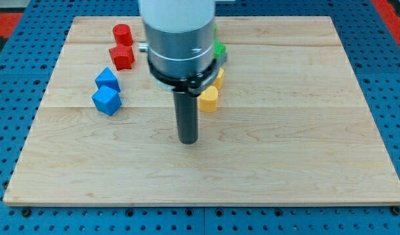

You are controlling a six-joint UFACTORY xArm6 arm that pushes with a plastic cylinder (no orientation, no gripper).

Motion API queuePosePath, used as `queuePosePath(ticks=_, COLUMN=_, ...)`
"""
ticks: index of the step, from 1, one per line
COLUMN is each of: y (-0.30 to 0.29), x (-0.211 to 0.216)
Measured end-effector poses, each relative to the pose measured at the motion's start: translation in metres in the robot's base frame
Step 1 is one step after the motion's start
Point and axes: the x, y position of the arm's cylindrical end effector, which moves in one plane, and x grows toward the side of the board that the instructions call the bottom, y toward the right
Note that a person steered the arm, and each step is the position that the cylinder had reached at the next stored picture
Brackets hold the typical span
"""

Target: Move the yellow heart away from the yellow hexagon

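Gripper-wise there's none, just my tip (188, 140), a dark rod end holding nothing, on the pale wood-grain surface (284, 163). At its 1 o'clock sits the yellow heart (208, 100), touching the half-hidden yellow hexagon (218, 78). Also two red blocks (122, 33) and a blue cube and a blue triangle toward 10 o'clock, one green block (219, 48).

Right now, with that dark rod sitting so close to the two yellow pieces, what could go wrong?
My tip sits just below and to the view's left of the nearer yellow block.

1. The two yellow blocks look like they touch, so a push might drag the farther yellow block along.

2. My arm hides part of them and the green block beyond; a push toward the view's top might bump it.
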Motion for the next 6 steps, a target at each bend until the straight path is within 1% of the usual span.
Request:
queuePosePath(ticks=1, y=-0.036, x=-0.031)
queuePosePath(ticks=2, y=-0.047, x=-0.075)
queuePosePath(ticks=3, y=0.009, x=-0.1)
queuePosePath(ticks=4, y=0.086, x=-0.058)
queuePosePath(ticks=5, y=0.116, x=-0.034)
queuePosePath(ticks=6, y=0.119, x=-0.015)
